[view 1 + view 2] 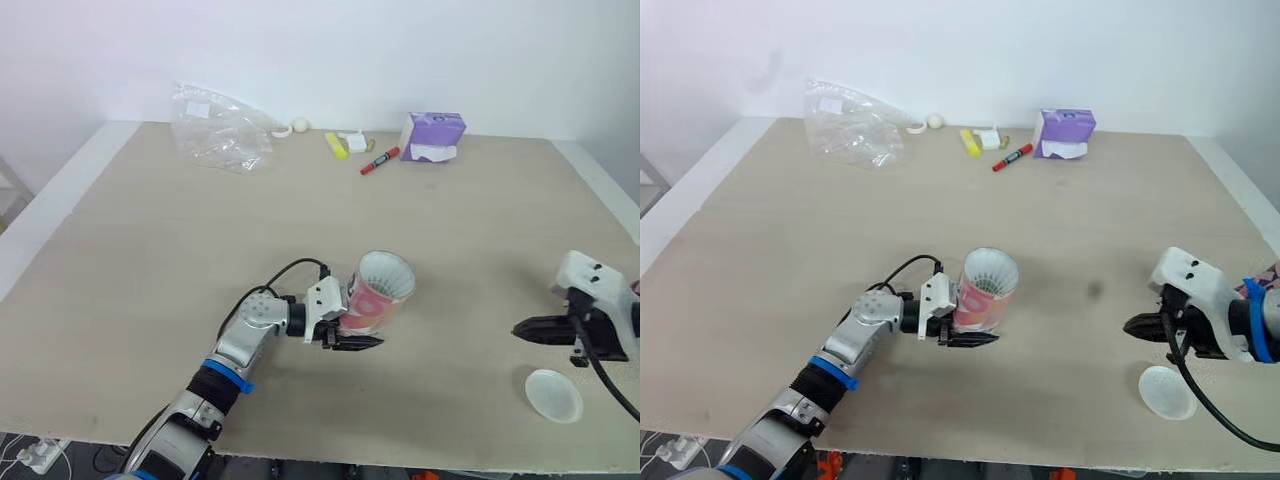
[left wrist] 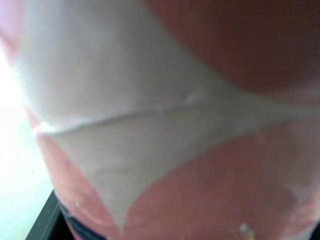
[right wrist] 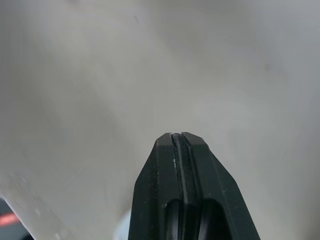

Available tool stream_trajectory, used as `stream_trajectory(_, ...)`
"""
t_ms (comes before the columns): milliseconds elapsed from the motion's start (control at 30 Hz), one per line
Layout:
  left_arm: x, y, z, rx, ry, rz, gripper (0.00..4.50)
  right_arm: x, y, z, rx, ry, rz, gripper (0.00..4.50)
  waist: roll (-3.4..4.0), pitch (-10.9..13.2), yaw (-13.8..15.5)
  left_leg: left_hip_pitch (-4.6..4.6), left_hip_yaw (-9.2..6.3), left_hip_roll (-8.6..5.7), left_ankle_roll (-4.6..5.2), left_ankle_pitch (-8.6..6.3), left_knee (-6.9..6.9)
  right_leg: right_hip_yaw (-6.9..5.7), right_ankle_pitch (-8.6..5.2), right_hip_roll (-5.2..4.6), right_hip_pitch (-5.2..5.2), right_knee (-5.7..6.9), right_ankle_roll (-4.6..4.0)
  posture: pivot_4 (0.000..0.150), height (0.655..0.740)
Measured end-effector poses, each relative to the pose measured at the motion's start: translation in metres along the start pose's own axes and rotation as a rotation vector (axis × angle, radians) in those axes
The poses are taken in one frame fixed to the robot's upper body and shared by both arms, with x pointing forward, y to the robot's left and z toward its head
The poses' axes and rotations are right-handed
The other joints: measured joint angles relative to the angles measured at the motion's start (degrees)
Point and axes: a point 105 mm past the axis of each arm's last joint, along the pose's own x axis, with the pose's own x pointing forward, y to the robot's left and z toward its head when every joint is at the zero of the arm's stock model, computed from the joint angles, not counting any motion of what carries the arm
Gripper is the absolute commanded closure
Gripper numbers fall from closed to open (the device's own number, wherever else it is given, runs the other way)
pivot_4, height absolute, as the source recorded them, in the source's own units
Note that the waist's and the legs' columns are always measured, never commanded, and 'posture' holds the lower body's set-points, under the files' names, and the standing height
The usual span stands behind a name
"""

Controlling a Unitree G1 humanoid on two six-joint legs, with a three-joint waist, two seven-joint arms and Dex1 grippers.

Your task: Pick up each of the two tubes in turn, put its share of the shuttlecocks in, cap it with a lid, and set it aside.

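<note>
A pink and white tube [image 1: 378, 300] stands near the middle of the table, its open top showing white inside. My left gripper [image 1: 362, 328] is shut on the tube's lower part, one black finger on each side. The left wrist view has the tube's [image 2: 175, 125] pink and white wall pressed close. A round white lid [image 1: 553, 394] lies flat near the table's front right edge. My right gripper [image 1: 518, 329] hovers just beyond the lid, pointing left, shut with nothing in it; its fingertips [image 3: 181, 136] meet over bare table.
Along the table's far edge lie a crumpled clear plastic bag [image 1: 220, 128], a small white ball [image 1: 299, 125], a yellow item [image 1: 336, 146], a red marker [image 1: 380, 160] and a purple tissue box [image 1: 432, 136]. The table's front edge [image 1: 400, 462] runs close to both arms.
</note>
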Motion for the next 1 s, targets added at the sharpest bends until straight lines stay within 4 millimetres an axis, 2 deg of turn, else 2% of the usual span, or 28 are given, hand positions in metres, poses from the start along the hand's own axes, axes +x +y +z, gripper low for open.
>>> stream_trajectory(100,0.000,0.000,0.000,0.009,-0.001,-0.014,1.54,-0.005,-0.008,-0.016,0.032,0.058,-0.034,3.18,0.00,0.0,0.0,0.00,0.01,-0.02,0.00,0.00,0.00,0.04,-0.01,0.00,0.00,-0.03,0.01,0.150,0.7400)
stream_trajectory(167,0.001,-0.001,0.000,0.010,-0.001,-0.023,1.54,-0.006,-0.011,-0.022,0.057,0.073,-0.041,2.19,0.00,0.0,0.0,0.01,0.02,-0.02,0.00,0.00,0.00,0.04,0.00,0.00,0.00,-0.03,0.02,0.150,0.7400)
stream_trajectory(200,0.001,-0.001,0.000,0.012,-0.002,-0.031,1.54,-0.006,-0.012,-0.025,0.071,0.078,-0.044,1.88,0.00,0.0,0.0,0.00,0.01,-0.01,0.00,0.00,0.00,0.03,0.00,0.00,0.00,-0.03,0.02,0.150,0.7400)
stream_trajectory(267,0.001,-0.004,0.000,0.018,-0.004,-0.057,1.54,-0.007,-0.018,-0.038,0.102,0.110,-0.071,0.68,0.00,0.0,0.0,0.00,0.00,-0.01,0.00,0.00,0.00,0.03,-0.01,0.01,0.01,-0.03,0.00,0.150,0.7400)
stream_trajectory(333,0.001,-0.005,0.000,0.019,-0.005,-0.063,1.54,-0.008,-0.024,-0.048,0.121,0.134,-0.103,0.04,0.00,0.0,-0.1,0.01,0.03,-0.02,0.00,0.00,0.00,0.06,-0.02,0.01,0.00,-0.03,0.00,0.150,0.7400)
stream_trajectory(533,0.001,-0.006,-0.001,0.020,-0.002,-0.074,1.54,0.003,-0.023,-0.062,0.142,0.153,-0.096,0.04,0.01,0.0,-0.1,0.03,0.02,0.00,0.00,0.00,0.00,0.06,-0.01,0.04,0.01,-0.03,0.01,0.150,0.7400)
stream_trajectory(733,0.001,-0.007,-0.001,0.023,0.002,-0.082,1.54,0.016,-0.021,-0.069,0.136,0.159,-0.063,0.04,0.04,0.0,-0.1,0.04,0.02,-0.01,0.00,0.00,0.00,0.07,0.02,0.05,0.02,-0.03,0.07,0.150,0.7400)
stream_trajectory(867,0.002,-0.008,-0.002,0.024,0.004,-0.084,1.54,0.017,-0.020,-0.072,0.125,0.165,-0.052,0.04,0.06,0.0,-0.1,0.04,0.03,-0.01,0.00,0.00,0.00,0.08,0.03,0.05,0.02,-0.03,0.08,0.150,0.7400)
stream_trajectory(933,0.002,-0.008,-0.002,0.023,0.004,-0.084,1.54,0.018,-0.019,-0.074,0.111,0.170,-0.043,0.55,0.06,0.0,-0.1,0.04,0.03,-0.01,0.00,0.00,0.00,0.08,0.03,0.05,0.02,-0.03,0.07,0.150,0.7400)
stream_trajectory(1000,0.002,-0.008,-0.002,0.022,0.004,-0.083,1.54,0.021,-0.018,-0.077,0.109,0.178,-0.026,1.38,0.07,0.0,-0.1,0.05,0.03,-0.01,0.00,0.00,0.00,0.08,0.03,0.05,0.03,-0.03,0.08,0.150,0.7400)
